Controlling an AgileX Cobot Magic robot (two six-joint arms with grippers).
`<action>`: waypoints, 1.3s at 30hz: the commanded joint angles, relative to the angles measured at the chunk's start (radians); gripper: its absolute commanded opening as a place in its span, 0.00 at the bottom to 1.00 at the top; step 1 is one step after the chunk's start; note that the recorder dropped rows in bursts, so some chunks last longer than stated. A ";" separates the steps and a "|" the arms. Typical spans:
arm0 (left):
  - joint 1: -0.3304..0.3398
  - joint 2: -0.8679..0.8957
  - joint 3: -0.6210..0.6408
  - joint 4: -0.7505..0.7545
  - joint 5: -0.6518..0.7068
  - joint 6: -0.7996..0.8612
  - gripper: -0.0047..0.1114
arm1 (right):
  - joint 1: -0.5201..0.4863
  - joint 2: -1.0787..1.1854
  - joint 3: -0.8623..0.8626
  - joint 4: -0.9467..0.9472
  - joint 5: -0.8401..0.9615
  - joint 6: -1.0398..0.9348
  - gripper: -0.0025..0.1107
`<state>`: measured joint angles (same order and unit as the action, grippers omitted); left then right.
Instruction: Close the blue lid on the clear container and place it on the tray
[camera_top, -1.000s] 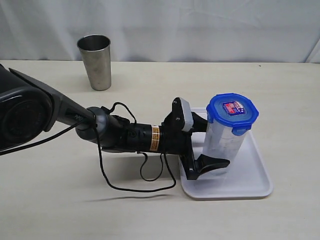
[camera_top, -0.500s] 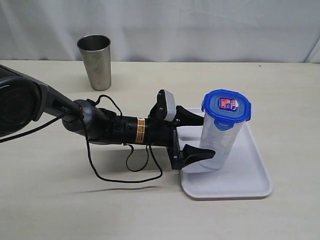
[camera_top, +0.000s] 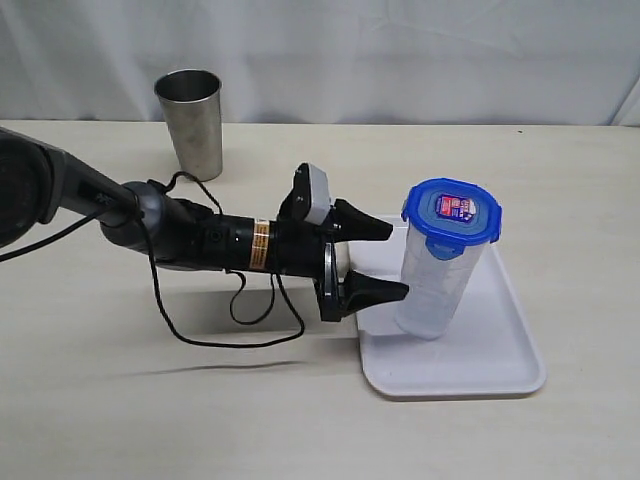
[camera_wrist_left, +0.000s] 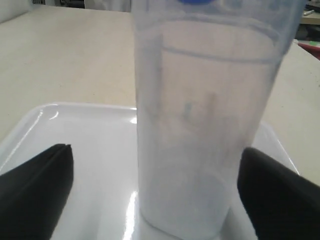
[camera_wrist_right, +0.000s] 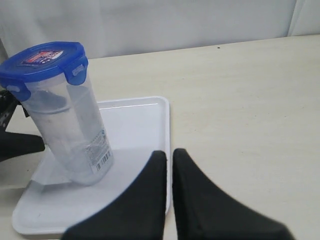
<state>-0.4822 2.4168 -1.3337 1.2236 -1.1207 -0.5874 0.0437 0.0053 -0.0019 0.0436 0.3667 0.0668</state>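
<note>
One steel tumbler (camera_top: 192, 122) upright at upper left of the exterior frame, on the beige counter (camera_top: 100, 420), well apart from everything else. Reaching in from the left edge, the left arm (camera_top: 190, 240), black, with a loose black cable (camera_top: 200, 335) looping under it onto the counter. At centre frame, the left end effector (camera_top: 399, 260), spread wide and gripping nothing, one finger above the other in the picture, tips at the tray's left rim and just beside the container wall; contact not possible to tell. Right of centre, the white tray (camera_top: 500, 375), flat on the counter. Standing on its base in the tray's left half, the clear container (camera_top: 440, 285), with the blue lid (camera_top: 452, 215) seated on top, red-blue sticker (camera_top: 457, 207) facing up. Small barcode label (camera_wrist_right: 100, 150) low on the container's side, seen from the right wrist. Right end effector (camera_wrist_right: 170, 165) pinched narrow, fingers nearly together, empty, hanging near the tray's edge.
</note>
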 joint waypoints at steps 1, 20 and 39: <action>0.011 -0.061 -0.006 0.077 0.007 -0.016 0.59 | -0.006 -0.005 0.002 0.002 -0.002 -0.008 0.06; 0.045 -0.247 -0.006 0.435 0.142 -0.348 0.04 | -0.006 -0.005 0.002 0.002 -0.002 -0.008 0.06; 0.045 -0.895 0.391 0.259 1.249 -0.775 0.04 | -0.006 -0.005 0.002 0.002 -0.002 -0.008 0.06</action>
<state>-0.4416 1.5934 -0.9735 1.4989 0.1108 -1.3341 0.0437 0.0053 -0.0019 0.0436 0.3667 0.0649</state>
